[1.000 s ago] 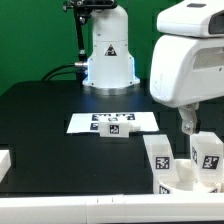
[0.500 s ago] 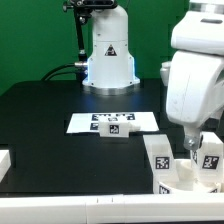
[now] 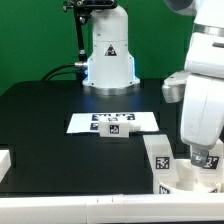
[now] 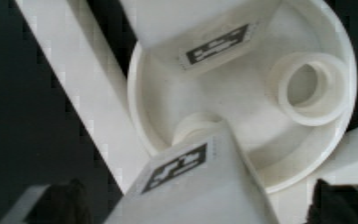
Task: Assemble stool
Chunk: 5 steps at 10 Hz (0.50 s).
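We begin at the fingers [image 4: 66,198]. In the wrist view they show only as dark, blurred shapes set apart on either side of a chunky white leg [image 4: 179,165], whose tag faces the camera. The leg lies between them, and the pads still stand just off it.

In the exterior view the gripper [image 3: 205,158] is low over the cluster of parts at that view's lower right, and it hides most of the leg it straddles. A second leg [image 3: 157,154] stands just beside it on the exterior view's left. The seat disc [image 3: 185,182] lies under both legs, which stand in it. The wrist view shows the disc's round face and one open socket [image 4: 311,85] just past the leg.

We judge the step in hand to be taking hold of this leg, well into the assembly, since two legs stand in the disc. To do it well, we want the leg centred between the pads, so that both meet its flat sides together and it does not twist. We want the grip firm before any turn. The leg should be turned in place, because the parts are crowded and a sideways pull could knock the second leg or shove the disc.

Farther out on the black table [image 3: 40,120] lies the marker board [image 3: 130,122], with a small white block [image 3: 115,131] at its front edge, well apart from the work. The arm's base [image 3: 108,55] stands behind them.
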{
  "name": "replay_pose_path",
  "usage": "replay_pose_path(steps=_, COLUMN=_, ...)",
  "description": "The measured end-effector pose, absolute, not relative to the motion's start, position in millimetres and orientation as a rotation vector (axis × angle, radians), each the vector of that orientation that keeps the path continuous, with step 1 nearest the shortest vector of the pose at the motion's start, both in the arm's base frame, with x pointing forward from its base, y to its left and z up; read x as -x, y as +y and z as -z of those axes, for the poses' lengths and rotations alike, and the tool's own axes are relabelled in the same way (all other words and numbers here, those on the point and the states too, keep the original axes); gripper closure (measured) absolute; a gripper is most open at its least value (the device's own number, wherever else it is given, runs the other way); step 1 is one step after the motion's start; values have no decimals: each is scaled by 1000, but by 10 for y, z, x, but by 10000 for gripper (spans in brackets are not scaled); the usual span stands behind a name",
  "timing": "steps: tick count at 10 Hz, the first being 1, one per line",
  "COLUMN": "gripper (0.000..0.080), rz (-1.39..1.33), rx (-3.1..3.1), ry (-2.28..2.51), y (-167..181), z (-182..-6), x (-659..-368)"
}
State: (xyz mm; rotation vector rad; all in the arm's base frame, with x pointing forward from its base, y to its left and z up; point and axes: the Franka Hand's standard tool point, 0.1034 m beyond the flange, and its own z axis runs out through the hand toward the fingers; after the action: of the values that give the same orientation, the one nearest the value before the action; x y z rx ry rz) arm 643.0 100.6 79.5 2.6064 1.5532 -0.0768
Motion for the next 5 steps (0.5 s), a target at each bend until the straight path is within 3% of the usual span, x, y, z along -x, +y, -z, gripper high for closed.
replay_pose_path(steps=1, gripper=296, rz=78, rx=-2608, ry=1551, y=997, z=-794, x=-6429)
replay_pose_path(steps=2, gripper=463, rz=77, rx=-2636, ry=1505, y=991, z=-796, x=-6426)
replay_pose_path(steps=5, gripper=462, rz=54, rx=-2834, ry=1083, y=978, z=-792, x=-6423)
